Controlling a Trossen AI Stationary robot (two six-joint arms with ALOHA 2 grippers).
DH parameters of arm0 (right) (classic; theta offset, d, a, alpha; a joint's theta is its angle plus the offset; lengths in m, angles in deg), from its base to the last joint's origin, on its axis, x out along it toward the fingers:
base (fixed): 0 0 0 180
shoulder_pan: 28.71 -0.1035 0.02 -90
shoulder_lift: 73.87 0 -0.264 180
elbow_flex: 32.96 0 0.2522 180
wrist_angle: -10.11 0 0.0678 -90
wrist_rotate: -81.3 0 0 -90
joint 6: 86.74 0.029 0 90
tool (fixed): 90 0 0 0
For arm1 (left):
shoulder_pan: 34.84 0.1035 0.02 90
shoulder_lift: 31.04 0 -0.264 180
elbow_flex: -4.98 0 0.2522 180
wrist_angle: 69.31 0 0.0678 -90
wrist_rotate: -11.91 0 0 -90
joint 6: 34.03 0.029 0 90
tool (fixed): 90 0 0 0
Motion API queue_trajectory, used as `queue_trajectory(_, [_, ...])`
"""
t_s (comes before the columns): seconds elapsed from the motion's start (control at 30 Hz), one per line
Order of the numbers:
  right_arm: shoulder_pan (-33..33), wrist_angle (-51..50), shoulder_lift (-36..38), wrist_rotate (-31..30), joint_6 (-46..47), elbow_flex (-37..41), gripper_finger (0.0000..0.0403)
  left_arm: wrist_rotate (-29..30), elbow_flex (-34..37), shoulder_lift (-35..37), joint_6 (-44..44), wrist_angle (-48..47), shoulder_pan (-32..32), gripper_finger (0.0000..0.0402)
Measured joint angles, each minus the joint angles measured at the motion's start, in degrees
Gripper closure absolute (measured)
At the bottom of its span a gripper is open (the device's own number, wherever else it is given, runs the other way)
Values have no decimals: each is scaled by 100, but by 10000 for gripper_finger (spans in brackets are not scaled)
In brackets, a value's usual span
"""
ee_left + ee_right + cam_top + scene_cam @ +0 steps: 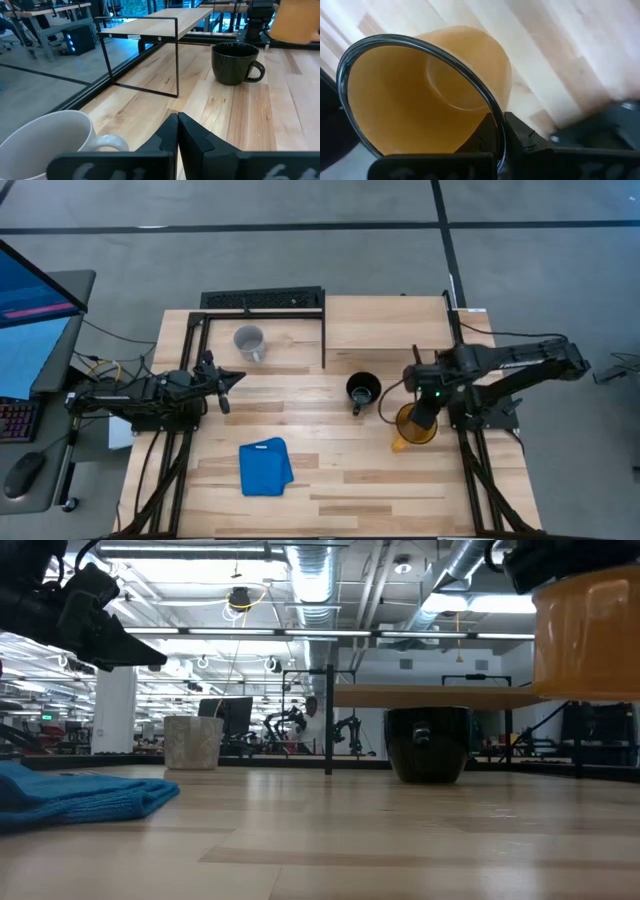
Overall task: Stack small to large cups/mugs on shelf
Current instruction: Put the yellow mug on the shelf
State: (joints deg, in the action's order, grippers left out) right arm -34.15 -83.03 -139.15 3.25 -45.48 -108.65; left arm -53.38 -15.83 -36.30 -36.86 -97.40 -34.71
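Gripping the rim of the yellow mug (427,95), our right gripper (424,408) is clamped with one finger inside the wall and one outside. We hold it lifted clear of the tabletop (390,485); in the low view its base (587,635) hangs above the black mug's top. From above it sits at the table's right side, close to the right edge.

Just left of it and a little farther back stands the black mug (362,391), upright, handle toward the near side, apart from the yellow one. It lies between our load and the shelf (165,22), beside the thin black post (324,340) at the shelf's left end.

Left of the shelf, on the tabletop, sits the pale grey-white mug (249,341), upright, well left of the black one.

Our left gripper (228,379) hovers at the table's left side, fingers (195,142) pressed together on nothing, pointing right.

Near the front edge, left of centre, lies a blue folded cloth (266,466), well apart from every mug.
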Motion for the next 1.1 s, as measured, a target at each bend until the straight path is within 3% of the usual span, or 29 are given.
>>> queue_trajectory(0.27, [987,-1084,-16,-286,-1307,-910,378,0,0,0,0,0,1,401])
queue_trajectory(0.6, [2174,-1059,-79,-646,-2537,-2199,378,-2,0,0,-147,2,1,401])
queue_trajectory(0.9, [3334,-1072,-76,-1006,-3637,-2605,378,-4,0,0,-173,0,1,401])
queue_trajectory(1.1, [4068,-1052,-232,-1764,-4396,-2819,378,-4,0,1,-173,0,1,401])
